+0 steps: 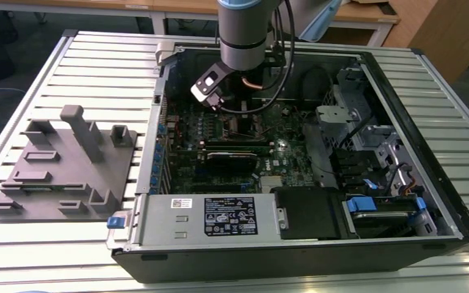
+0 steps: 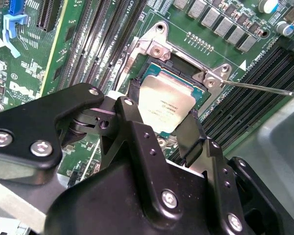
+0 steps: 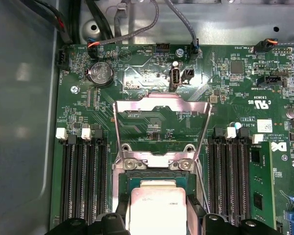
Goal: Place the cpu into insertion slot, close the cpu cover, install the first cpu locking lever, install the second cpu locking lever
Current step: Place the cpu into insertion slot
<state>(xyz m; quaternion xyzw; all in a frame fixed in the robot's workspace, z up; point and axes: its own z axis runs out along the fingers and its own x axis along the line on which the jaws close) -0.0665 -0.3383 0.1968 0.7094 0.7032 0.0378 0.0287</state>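
We find the hand [image 2: 160,118] lowered inside the open computer case [image 1: 300,264], which stands on the slatted bench [image 1: 96,55]. Its two black fingers [image 2: 132,122] are clenched on the cpu [image 2: 167,100], one on each of two opposite edges, with the grey metal top facing the wrist. The cpu lies between the fingertips, directly over the insertion slot [image 3: 157,175]. We cannot tell whether it already rests in the slot or hangs just above it. Just beyond the fingertips the cpu cover [image 3: 161,104] stands swung open. A thin locking lever [image 2: 264,88] juts out to one side of the hand. We judge the cpu light, stiff and smooth-topped, with a delicate contact face. Grip it by the edges only and keep it level.
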